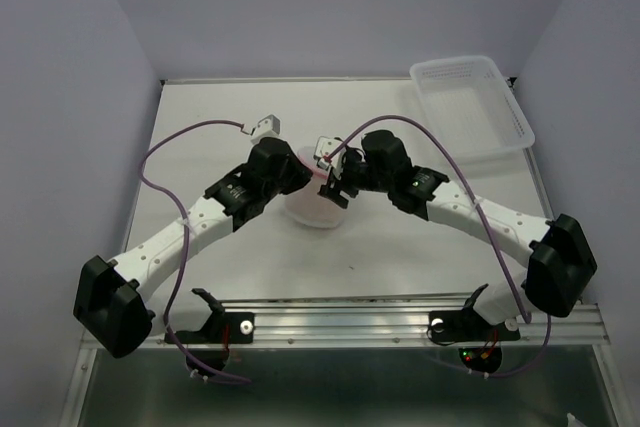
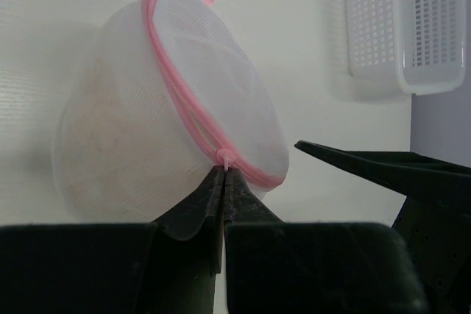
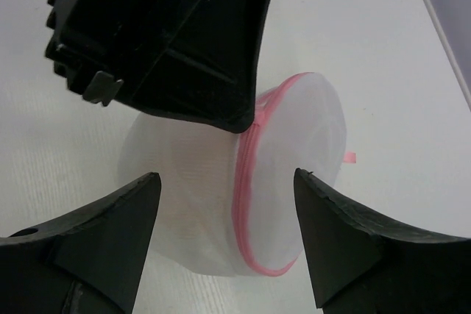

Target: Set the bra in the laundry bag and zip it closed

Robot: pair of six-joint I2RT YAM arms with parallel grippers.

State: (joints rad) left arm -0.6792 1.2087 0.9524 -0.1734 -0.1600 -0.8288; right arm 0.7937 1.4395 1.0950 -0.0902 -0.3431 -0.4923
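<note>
1. The left claw [image 2: 223, 174] is pinched nearly shut. Its fingertips nip the small zipper pull [image 2: 227, 157] on the pink zipper [image 2: 176, 93], right at the tips.
2. The right claw [image 3: 226, 178] stands wide open and holds nothing. The laundry bag [image 3: 221, 204] lies just ahead of it, in line with the gap between its fingers, and neither finger seems to touch it.
3. The bag sits on the table [image 2: 309, 49], directly in front of the left claw's tips and tipped so its zipper rim slants toward them. A clear basket [image 2: 412, 27] stands well beyond, off to that claw's right.
4. The bra [image 2: 96, 130] shows only as a tan shade through the mesh, inside the bag, ahead and left of the left claw's tips.
5. Beside the pull the zipper still gapes open, so the zipping is not yet done. Part of the rim is hidden behind the left claw.
6. Handling, as I judge it: the bag is light, soft and springy, with thin mesh that will dent and slide on the smooth table under any push. A pull on the zipper alone would likely drag the whole bag along.
7. Best holds: the zipper pull for zipping, and the firmer pink rim or a pinch of mesh beside it for bracing. The domed mesh wall offers a poor grip.
</note>
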